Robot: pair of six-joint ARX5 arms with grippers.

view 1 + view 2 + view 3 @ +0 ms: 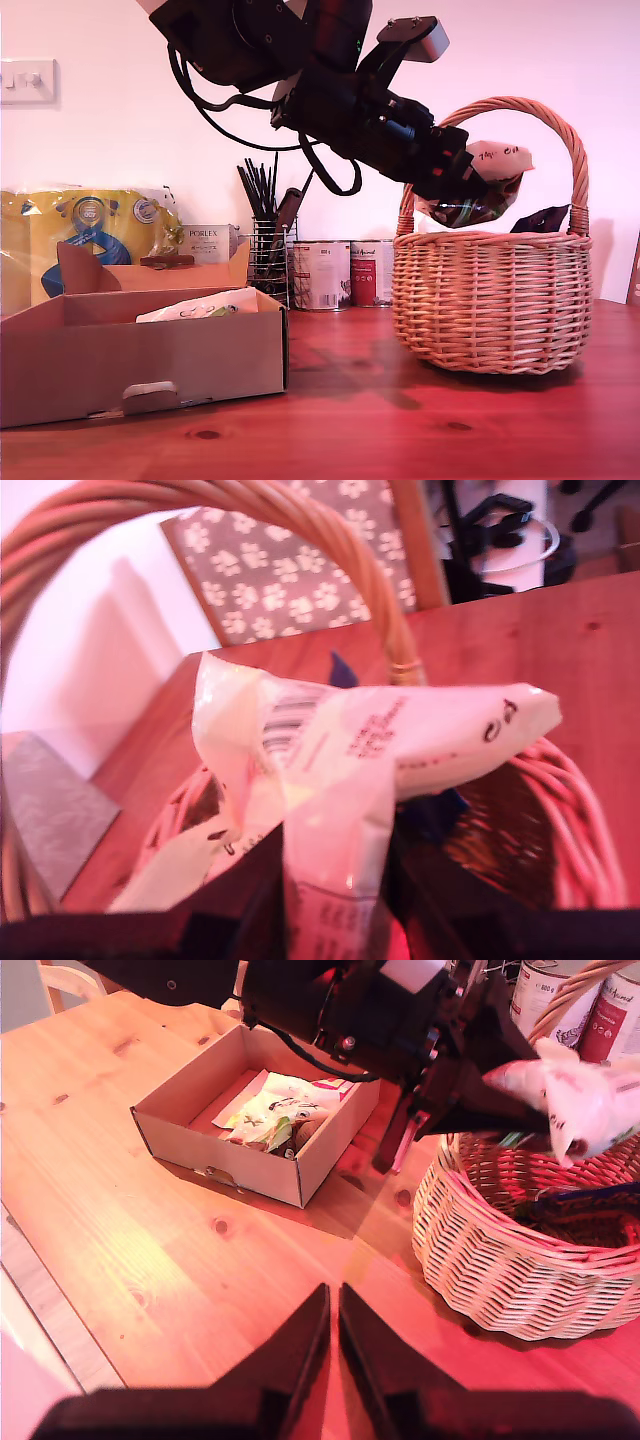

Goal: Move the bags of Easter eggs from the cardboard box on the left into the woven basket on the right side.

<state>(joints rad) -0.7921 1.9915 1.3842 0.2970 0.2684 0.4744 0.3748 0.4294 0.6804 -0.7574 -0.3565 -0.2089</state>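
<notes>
So my first pincer [478, 178] is clamped on a white crinkly egg bag [497, 160], holding it up just above the rim of the woven basket [490, 300], under the arch of the handle [560, 125]. In the first wrist view the bag [370, 750] fills most of the frame, bunched between the jaws, black print showing on it, with the basket's wicker right below it.

There's already a dark navy packet [541, 219] poking up inside the basket, toward the exterior view's right.

My second pincer [333, 1345] hangs over bare worktop [150, 1250], jaws pressed together with nothing between them, well apart from both box and basket.

The cardboard box [140, 355] sits on the exterior view's left, and it's got more pale bags [280, 1115] lying inside.

Behind the box there's a big yellow pack [90, 235], a small white Porlex carton [205, 243], a black wire utensil holder [266, 260] and a couple of tins [340, 272].
</notes>
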